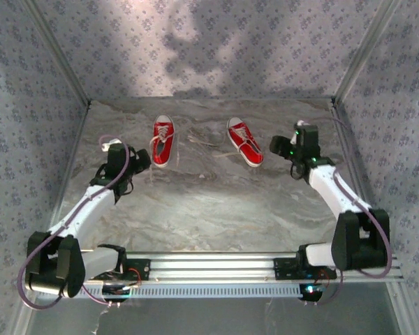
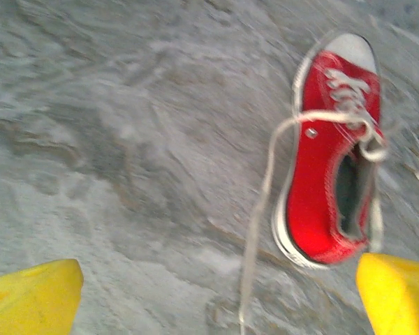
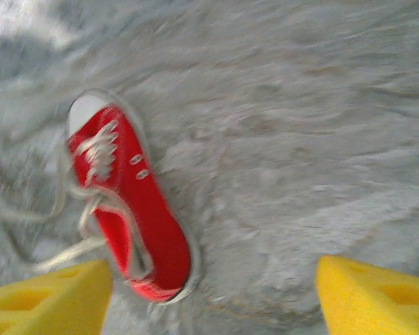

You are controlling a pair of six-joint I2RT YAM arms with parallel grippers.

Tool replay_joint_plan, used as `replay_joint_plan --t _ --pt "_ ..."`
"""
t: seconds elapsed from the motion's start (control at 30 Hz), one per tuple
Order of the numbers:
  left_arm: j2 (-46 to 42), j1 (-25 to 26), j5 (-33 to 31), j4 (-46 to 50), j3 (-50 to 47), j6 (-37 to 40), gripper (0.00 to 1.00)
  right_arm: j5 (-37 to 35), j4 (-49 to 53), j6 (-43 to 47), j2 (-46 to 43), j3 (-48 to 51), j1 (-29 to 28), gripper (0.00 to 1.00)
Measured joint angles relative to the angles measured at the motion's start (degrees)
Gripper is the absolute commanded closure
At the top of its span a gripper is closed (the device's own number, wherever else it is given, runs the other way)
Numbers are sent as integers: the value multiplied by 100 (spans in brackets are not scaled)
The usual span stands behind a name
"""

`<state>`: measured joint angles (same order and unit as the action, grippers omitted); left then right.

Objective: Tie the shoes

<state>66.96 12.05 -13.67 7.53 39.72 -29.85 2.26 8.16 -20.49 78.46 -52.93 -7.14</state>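
Shoes: a red canvas pair with white laces, soles and toe caps, lying well apart on the grey marbled surface in the upper middle of the top view. Frame-left shoe sits nearly straight, toe cap toward the top of the frame, heel toward the bottom. Its laces are untied, one strand looping out to the left and another trailing to the right. Frame-right shoe lies at an angle, toe toward upper left, heel toward lower right. Left arm reaches up from the lower left, its tip just beside and below-left of the frame-left shoe. Right arm reaches up from the lower right, its tip near the frame-right shoe on that shoe's right side. Left wrist view: the shoe is at the right of the frame with its toe cap at upper right, and a loose lace runs from the eyelets down to bottom centre. Left fingers, yellow, sit in the two bottom corners, spread wide with nothing between them. Right wrist view (blurred): the shoe is at the left, toe at upper left, heel low. Loose laces spill toward the left edge. Right fingers, yellow, stand apart at the bottom and grasp nothing. The frame-left one is close to the heel and lace; contact cannot be told.
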Motion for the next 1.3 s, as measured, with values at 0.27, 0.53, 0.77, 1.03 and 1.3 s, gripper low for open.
replay_joint_plan --t 0.27,0.53,0.77,1.03,1.3 --pt "245 579 328 177 365 295 4 170 1392 1054 1657 -1937 -557 46" --pt "260 822 566 179 385 450 8 -13 2330 1602 2839 -3049 -645 54" --pt "313 914 673 179 385 498 9 -92 2702 1803 3390 -3425 -678 55" --pt "409 979 684 195 387 518 9 -114 2848 1864 3838 -3781 -678 57" --pt "409 988 682 293 442 522 13 -199 2990 1906 4148 -4039 -680 65"
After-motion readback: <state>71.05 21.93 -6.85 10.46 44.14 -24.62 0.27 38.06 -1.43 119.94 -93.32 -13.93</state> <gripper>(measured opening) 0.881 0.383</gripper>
